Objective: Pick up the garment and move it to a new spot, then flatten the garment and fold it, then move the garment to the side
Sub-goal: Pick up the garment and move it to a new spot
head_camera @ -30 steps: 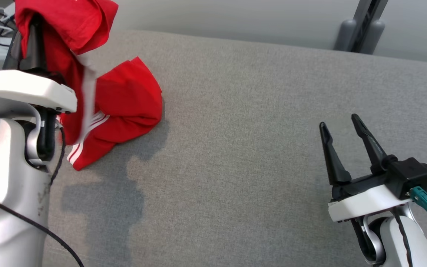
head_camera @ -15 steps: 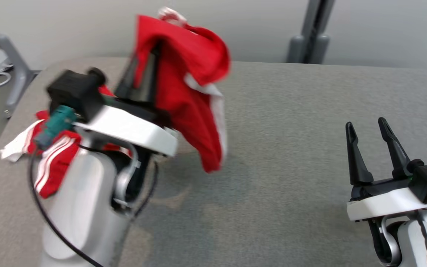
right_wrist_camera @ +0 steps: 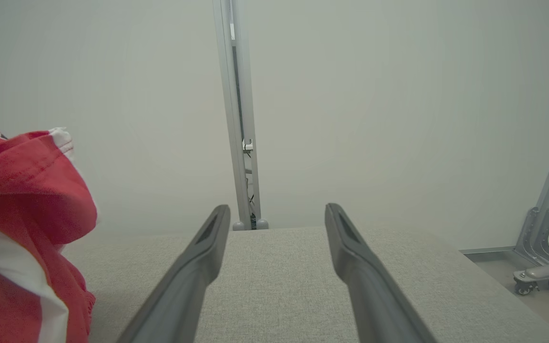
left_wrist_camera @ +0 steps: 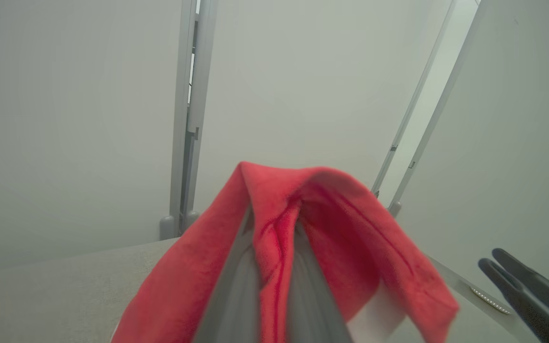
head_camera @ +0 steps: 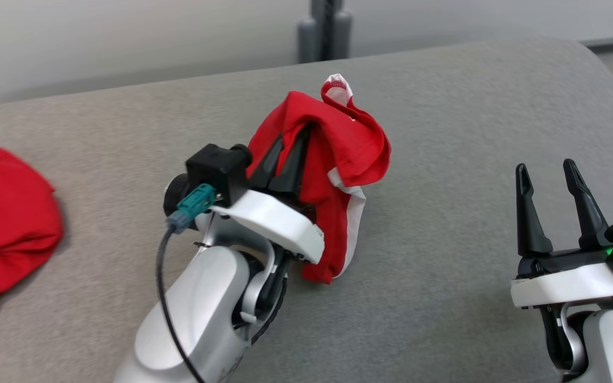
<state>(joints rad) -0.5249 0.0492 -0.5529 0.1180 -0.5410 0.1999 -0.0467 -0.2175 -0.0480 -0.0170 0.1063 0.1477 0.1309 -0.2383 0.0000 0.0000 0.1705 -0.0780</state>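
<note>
- Work item: soft red knit garment with white trim. It hangs bunched from the left gripper above the middle of the grey fabric-covered surface.
- Left gripper: its jaws are closed on a fold of the garment, and the cloth drapes over both fingers on either side.
- The lower end of the garment reaches down towards the surface beside the left forearm. Whether it touches cannot be confirmed.
- Right gripper: its jaws are spread wide and hold nothing. It hovers over the right part of the surface, well apart from the garment.
- A second red cloth lies on the surface at the far left, well apart from the garment.
- Handling, estimated:
  - The garment is light and fully limp, with no stiffness.
  - It will sag, swing and collapse into folds wherever it is unsupported.
  - It is not fragile. The knit is unlikely to slip from a firm pinch, though a pinch on stacked layers may hold only some of them.
- Recommended hold for flattening:
  - Take a single layer at an outer edge or corner, not the bunched centre.
  - The white-bordered edge hanging on the right side faces the right gripper and is the most accessible point.
  - Two holds set well apart on one edge should let the cloth be drawn out flat.
</note>
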